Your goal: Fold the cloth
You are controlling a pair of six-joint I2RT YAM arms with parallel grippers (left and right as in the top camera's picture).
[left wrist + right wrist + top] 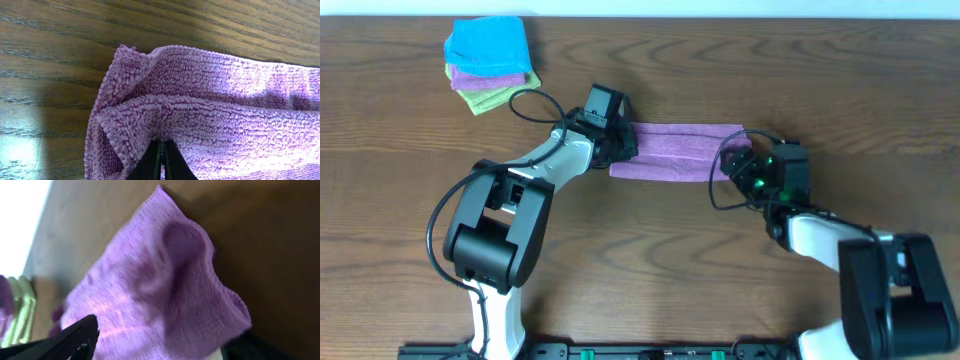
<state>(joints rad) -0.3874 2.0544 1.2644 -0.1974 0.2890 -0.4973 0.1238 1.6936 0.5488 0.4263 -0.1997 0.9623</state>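
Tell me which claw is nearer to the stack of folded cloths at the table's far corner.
Left. The left claw is at the end of the lilac cloth that faces the stack. The right claw is at the cloth's opposite end, farther away.

Prob. robot lab: arms point(550, 160) on wood table point(380, 200).

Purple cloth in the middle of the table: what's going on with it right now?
The lilac cloth lies on the wooden table as a narrow, already doubled-over strip, with one arm at each end. The left end effector is shut on the bunched left edge. The right end effector sits at the right end with its fingers spread open around the cloth. A stack of blue, purple and green cloths sits untouched in the far corner.
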